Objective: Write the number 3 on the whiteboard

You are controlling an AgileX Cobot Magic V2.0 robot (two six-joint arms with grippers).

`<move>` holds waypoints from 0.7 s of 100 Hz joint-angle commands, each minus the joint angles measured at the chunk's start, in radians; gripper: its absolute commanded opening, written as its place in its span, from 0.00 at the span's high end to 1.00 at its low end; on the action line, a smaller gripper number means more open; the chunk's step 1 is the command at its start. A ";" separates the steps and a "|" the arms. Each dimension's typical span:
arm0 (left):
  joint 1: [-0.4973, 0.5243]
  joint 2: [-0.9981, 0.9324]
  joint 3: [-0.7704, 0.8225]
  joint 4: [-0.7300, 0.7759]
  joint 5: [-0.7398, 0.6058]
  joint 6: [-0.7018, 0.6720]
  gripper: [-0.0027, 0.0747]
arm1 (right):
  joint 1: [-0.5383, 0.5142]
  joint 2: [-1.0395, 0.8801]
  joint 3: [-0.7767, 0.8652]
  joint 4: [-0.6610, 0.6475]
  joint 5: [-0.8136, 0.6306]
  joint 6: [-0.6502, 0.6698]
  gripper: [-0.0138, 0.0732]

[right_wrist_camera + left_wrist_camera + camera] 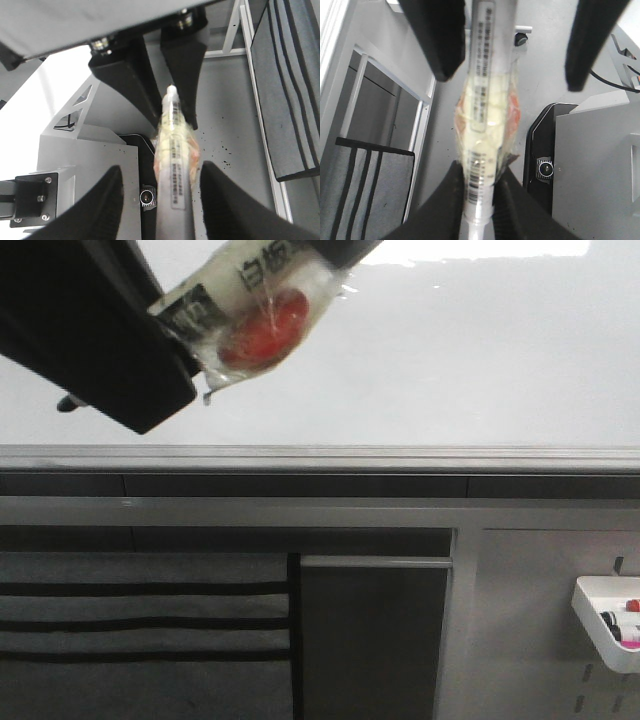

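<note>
Gripping the taped marker by one end, left tool is clamped tight. Right tool straddles the barrel, jaws wide, not touching. Whiteboard beyond is blank; no number 3 yet. Judgement: close right tool squarely on barrel before left lets go.

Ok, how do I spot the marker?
Look at the whiteboard across the top of the front view, then its upper left, where a black arm juts in. The marker sticks out of it, wrapped in clear tape over a red patch.
</note>
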 commanded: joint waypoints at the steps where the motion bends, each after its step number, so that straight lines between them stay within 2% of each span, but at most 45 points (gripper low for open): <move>1: -0.006 -0.023 -0.035 -0.031 -0.043 0.000 0.99 | 0.004 -0.020 -0.036 0.031 -0.029 -0.011 0.51; 11: -0.006 -0.023 -0.035 -0.031 -0.042 0.000 0.99 | 0.004 -0.020 -0.036 0.031 -0.029 -0.011 0.57; 33: -0.006 -0.023 -0.035 -0.031 -0.042 0.000 0.99 | 0.004 -0.020 -0.036 0.031 -0.029 -0.011 0.80; 46: -0.006 -0.023 -0.035 -0.031 -0.047 0.000 0.98 | 0.004 -0.020 -0.036 0.029 -0.023 -0.011 0.85; 51: -0.006 -0.023 -0.035 -0.031 -0.050 0.000 0.93 | 0.004 -0.020 -0.036 0.029 -0.020 -0.011 0.85; 58: -0.006 -0.023 -0.035 -0.031 -0.055 0.000 0.80 | 0.004 -0.020 -0.036 0.029 -0.019 -0.011 0.85; 70: -0.006 -0.023 -0.035 -0.031 -0.066 0.000 0.51 | 0.004 -0.020 -0.036 0.029 -0.015 -0.011 0.85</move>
